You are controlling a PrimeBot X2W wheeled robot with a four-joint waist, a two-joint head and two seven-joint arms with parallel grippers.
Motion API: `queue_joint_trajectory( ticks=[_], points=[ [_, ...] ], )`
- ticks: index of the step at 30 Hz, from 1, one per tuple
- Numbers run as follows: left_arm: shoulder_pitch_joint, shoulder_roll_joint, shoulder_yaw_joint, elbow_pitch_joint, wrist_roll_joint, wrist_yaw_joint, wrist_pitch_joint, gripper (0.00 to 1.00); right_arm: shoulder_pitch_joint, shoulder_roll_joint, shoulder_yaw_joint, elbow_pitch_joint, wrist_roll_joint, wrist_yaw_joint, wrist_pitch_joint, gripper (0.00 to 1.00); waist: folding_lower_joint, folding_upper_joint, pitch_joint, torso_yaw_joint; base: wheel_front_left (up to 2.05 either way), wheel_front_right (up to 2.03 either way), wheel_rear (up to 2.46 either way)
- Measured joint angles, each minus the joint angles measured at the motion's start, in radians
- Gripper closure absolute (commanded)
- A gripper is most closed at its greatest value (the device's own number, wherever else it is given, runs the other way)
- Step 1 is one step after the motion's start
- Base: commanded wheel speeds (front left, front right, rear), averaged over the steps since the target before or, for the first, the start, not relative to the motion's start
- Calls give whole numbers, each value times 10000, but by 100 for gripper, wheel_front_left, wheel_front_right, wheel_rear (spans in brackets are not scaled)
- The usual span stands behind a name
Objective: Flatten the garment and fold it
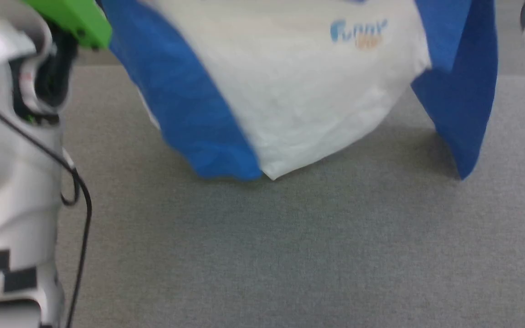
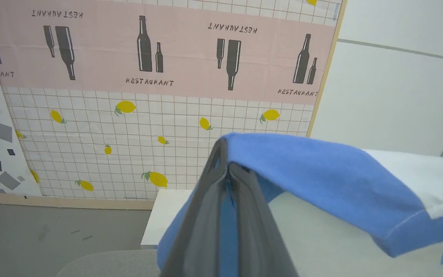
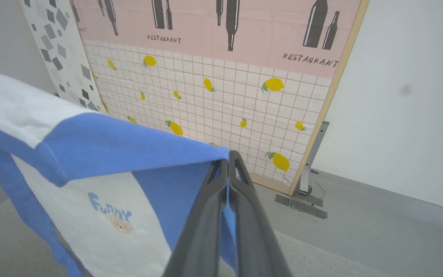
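My fingers (image 2: 202,234) dark grey, the garment (image 1: 317,100) white with bright blue sleeves, grey surface (image 1: 290,255) near, far backdrop (image 2: 160,115) pink, dark bottles, yellow lemons.

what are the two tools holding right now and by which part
The garment, lifted between them: left tool shut on blue sleeve fabric at one side, right tool on the other blue sleeve.

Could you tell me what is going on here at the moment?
The robot holds a white T-shirt with blue sleeves up in the air, spread between its two arms. The left gripper is shut on the blue fabric at one side, and the right gripper on the blue fabric at the other. The shirt hangs over the gray surface, not yet laid flat or folded.
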Motion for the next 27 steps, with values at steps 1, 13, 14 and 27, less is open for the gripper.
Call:
queue_joint_trajectory(
  ticks=[1, 13, 14, 27],
  points=[
    [-291, 50, -52, 196, 127, -19, -8, 100, -332, 54, 25, 198, -77, 0, -31, 100, 0, 0, 106, -16, 0, 0, 0],
    [-4297, 314, -295, 2853, 1158, 17, -917, 100, -4993, 754, 205, 3517, -1592, 2, -2013, 100, 3, 0, 1988, -433, 0, 0, 0],
    [-4576, 337, -324, 3007, 1227, 15, -1081, 100, -5337, 872, 75, 3772, -1649, 2, -2351, 100, 3, 0, 2164, -478, 0, 0, 0],
    [-5710, 113, -228, 4351, 1442, -8, -3254, 100, -6960, 965, 341, 5605, -1430, 4, -4851, 100, 3, 0, 3835, -778, 0, 0, 0]
  ],
)
